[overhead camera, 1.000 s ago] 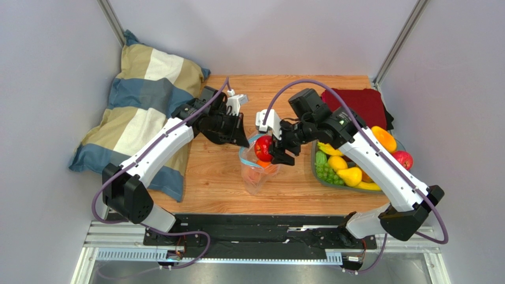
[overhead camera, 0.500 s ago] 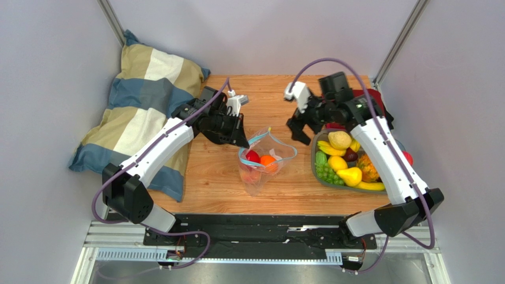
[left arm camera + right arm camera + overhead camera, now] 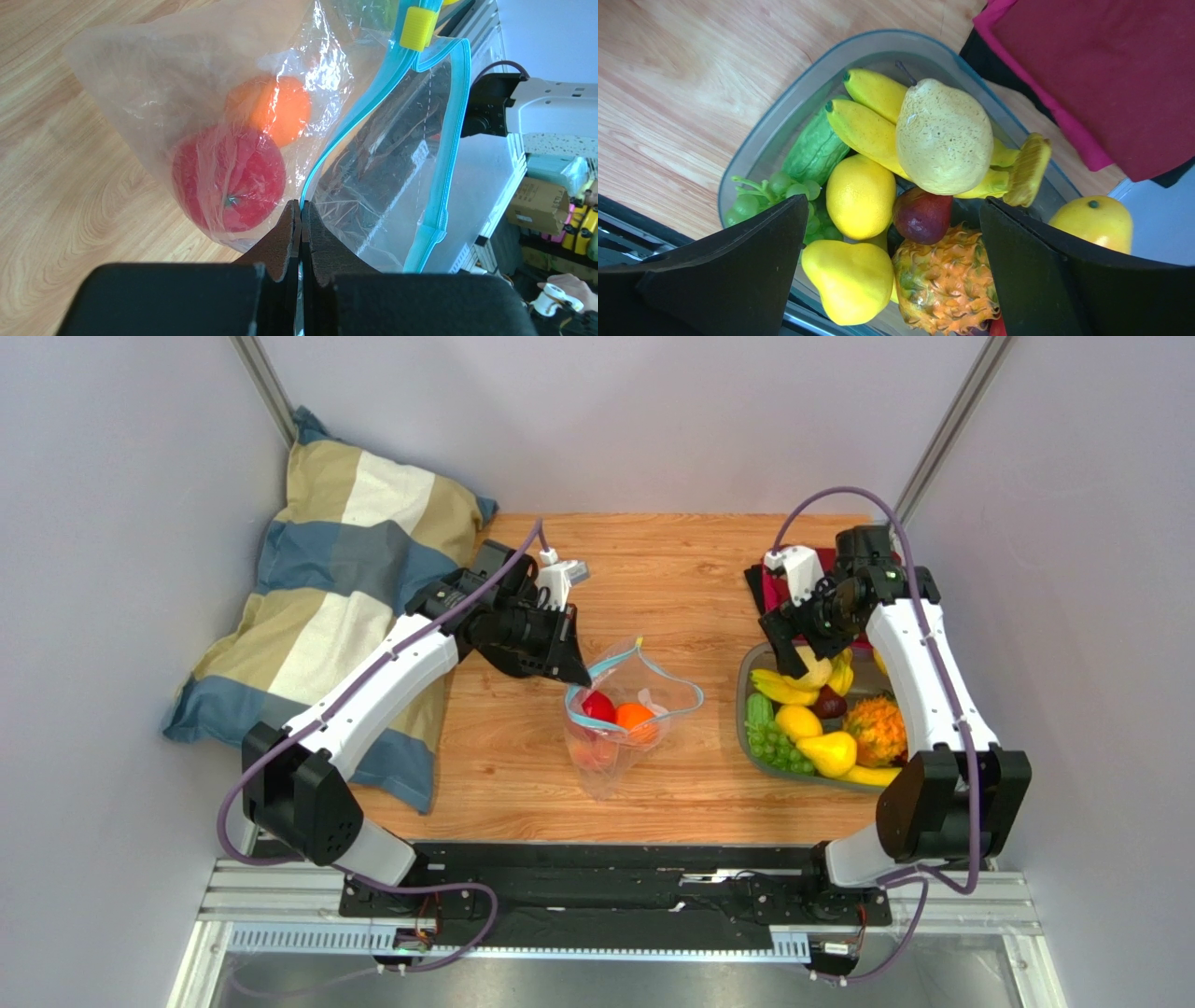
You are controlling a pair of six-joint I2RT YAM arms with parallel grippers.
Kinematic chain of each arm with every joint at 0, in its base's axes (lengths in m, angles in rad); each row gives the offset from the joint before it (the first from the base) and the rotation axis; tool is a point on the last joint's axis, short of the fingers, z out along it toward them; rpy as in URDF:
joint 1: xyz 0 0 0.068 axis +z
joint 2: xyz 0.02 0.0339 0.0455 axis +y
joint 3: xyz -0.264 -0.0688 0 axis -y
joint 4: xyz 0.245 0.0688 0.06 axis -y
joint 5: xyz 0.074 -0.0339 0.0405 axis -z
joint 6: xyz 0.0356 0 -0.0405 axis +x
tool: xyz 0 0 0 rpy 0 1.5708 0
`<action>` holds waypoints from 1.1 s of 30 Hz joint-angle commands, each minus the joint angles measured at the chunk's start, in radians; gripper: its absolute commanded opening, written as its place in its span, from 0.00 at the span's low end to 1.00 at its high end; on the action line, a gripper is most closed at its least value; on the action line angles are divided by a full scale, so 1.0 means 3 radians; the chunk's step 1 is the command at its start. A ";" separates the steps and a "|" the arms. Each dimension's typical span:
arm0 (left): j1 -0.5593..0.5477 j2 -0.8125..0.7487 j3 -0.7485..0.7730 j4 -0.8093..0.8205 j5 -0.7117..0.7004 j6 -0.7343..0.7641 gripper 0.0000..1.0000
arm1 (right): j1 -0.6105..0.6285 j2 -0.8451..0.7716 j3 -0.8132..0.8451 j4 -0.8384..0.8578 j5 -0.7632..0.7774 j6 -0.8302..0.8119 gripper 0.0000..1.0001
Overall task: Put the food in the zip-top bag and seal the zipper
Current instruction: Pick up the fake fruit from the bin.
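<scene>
Fingers point(image 3: 288, 238) of the left gripper point(image 3: 300, 210) are clamped together on the light-blue zipper point(image 3: 449, 140) edge of the zip-top bag point(image 3: 606, 756), which stands open-mouthed on the table point(image 3: 673, 574). Inside the bag, a red fruit point(image 3: 228, 178) and an orange point(image 3: 270, 108) lie touching. The right gripper point(image 3: 894, 203) is spread wide and empty above the grey tray point(image 3: 763, 143), over a pale pear point(image 3: 943, 136) resting on the bananas point(image 3: 868, 129).

Clear bag point(image 3: 379, 182) w/ teal zipper point(image 3: 451, 140); red fruit point(image 3: 228, 178), orange point(image 3: 270, 112); blue/cream checked pillow point(image 3: 337, 588); maroon cloth point(image 3: 1116, 77)
</scene>
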 commanded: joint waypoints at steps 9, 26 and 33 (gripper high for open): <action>0.0020 -0.0024 0.0046 0.0084 0.0073 0.0021 0.00 | 0.0016 0.0512 -0.0275 0.0660 0.0677 0.0113 0.95; 0.0020 -0.0039 0.0030 0.0063 0.0078 0.0031 0.00 | 0.0016 0.0303 -0.0061 0.0231 0.0219 0.0205 0.48; 0.0020 -0.0014 0.0025 0.0089 0.0109 -0.0004 0.00 | 0.0118 -0.0152 0.0706 -0.0378 -0.1212 0.0358 0.45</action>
